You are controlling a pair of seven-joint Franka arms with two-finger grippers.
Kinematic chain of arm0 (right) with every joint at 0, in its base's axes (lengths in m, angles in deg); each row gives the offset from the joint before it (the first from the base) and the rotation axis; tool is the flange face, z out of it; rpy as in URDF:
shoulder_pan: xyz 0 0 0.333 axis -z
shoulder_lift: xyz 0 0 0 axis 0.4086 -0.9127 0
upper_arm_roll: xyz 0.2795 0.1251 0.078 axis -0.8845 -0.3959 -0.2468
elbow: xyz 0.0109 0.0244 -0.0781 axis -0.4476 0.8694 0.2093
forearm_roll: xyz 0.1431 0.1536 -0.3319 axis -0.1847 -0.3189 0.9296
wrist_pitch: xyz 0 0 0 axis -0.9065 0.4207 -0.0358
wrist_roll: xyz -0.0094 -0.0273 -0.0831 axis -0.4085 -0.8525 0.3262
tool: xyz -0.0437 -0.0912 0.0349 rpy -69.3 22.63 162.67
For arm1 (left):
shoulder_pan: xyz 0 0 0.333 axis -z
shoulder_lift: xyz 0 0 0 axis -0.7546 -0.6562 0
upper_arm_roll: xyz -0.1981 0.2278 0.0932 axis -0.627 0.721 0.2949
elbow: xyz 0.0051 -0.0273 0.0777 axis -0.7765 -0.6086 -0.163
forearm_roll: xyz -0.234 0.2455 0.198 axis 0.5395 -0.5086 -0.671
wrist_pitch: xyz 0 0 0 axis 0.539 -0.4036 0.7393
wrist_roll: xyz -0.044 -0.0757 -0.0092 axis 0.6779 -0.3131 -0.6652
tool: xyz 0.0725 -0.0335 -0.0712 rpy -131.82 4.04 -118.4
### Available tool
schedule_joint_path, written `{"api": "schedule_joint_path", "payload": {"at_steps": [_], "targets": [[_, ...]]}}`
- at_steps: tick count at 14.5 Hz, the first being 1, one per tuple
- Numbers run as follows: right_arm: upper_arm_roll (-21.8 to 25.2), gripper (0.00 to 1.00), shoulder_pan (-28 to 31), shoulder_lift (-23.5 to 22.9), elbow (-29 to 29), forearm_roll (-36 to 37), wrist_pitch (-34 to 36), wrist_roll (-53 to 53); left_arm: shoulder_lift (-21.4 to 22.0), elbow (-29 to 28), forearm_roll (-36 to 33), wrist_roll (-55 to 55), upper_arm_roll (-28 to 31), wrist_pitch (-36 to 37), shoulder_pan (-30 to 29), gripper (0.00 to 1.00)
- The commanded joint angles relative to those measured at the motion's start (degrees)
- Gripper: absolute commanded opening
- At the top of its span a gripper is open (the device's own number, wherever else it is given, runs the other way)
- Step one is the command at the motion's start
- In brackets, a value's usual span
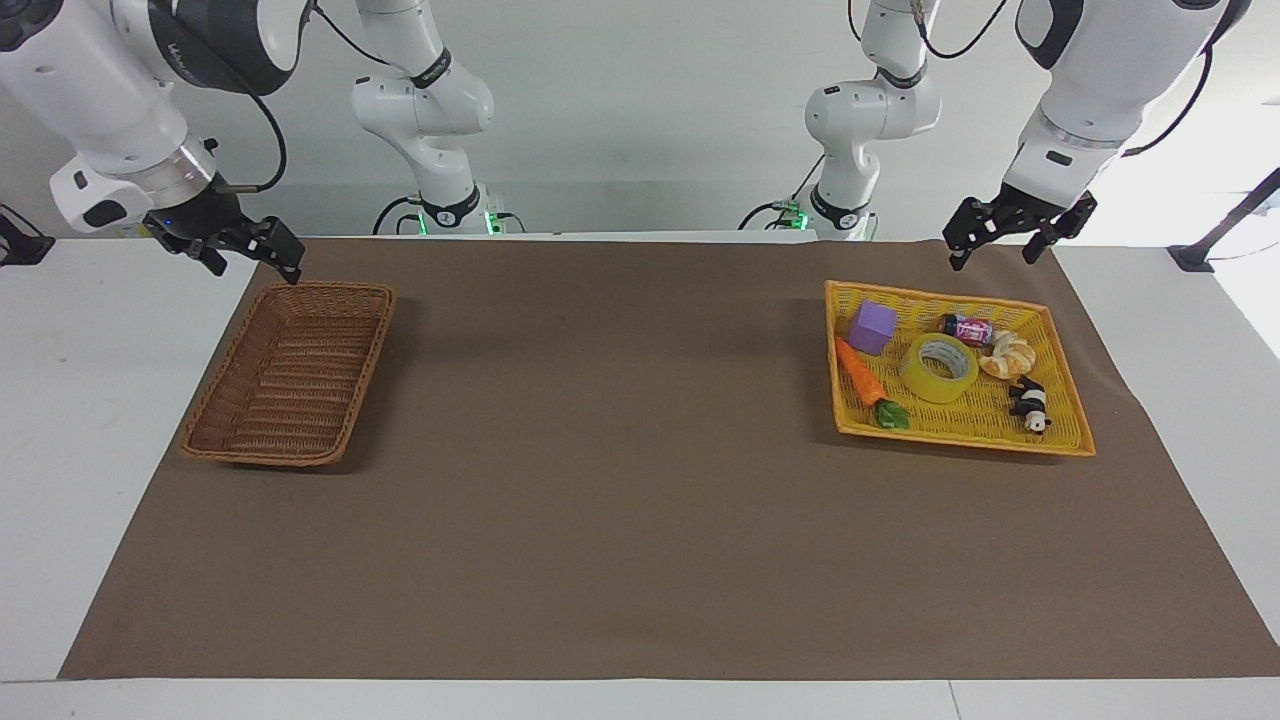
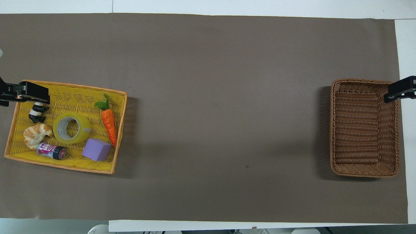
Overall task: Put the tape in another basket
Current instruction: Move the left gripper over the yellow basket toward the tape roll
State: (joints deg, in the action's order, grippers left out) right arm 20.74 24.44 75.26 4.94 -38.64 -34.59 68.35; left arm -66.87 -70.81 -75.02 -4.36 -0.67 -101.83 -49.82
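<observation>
Left gripper [image 1: 1004, 243] fingers apart, empty, above yellow tray [image 1: 1068, 372] edge; tape [image 1: 939, 368] lies untouched inside.

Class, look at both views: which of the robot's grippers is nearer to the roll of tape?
Left. The left gripper hangs above the yellow tray, close to the tape; the right gripper is over the brown basket.

The tape [image 1: 939, 367] is translucent yellow around a white core. The basket [image 1: 290, 372] is dark brown wicker; the tray [image 1: 1060, 345] is bright yellow weave with an orange rim. A purple block [image 1: 872, 326], an orange carrot [image 1: 859, 372] with green leaves, and what looks like a black-and-white panda [image 1: 1030, 404] lie in the tray.
</observation>
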Motion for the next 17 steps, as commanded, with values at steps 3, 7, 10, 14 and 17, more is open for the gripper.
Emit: {"api": "schedule_joint_path", "payload": {"at_steps": [3,7,10,14,17], "targets": [[-0.3,1.0,0.3,1.1,1.1,0.2,0.2,-0.6,0.8,-0.9,-0.8,-0.2,-0.2,0.5,0.6,1.0],[-0.3,1.0,0.2,1.1,1.1,0.2,0.3,-0.6,2.9,-5.5,-0.8,-0.5,0.1,0.0,-0.6,1.0],[-0.3,1.0,0.2,1.1,1.1,0.2,0.3,-0.6,9.3,-21.5,-0.7,-0.1,0.2,-15.4,-4.4,1.0],[-0.3,1.0,0.3,1.1,1.1,0.2,0.2,-0.6,8.8,-28.3,-0.7,0.1,0.6,-25.7,-6.1,1.0],[-0.3,1.0,0.2,1.1,1.1,0.2,0.2,-0.6,7.7,-35.2,-0.7,13.2,0.6,-32.8,-9.9,1.0]]}}
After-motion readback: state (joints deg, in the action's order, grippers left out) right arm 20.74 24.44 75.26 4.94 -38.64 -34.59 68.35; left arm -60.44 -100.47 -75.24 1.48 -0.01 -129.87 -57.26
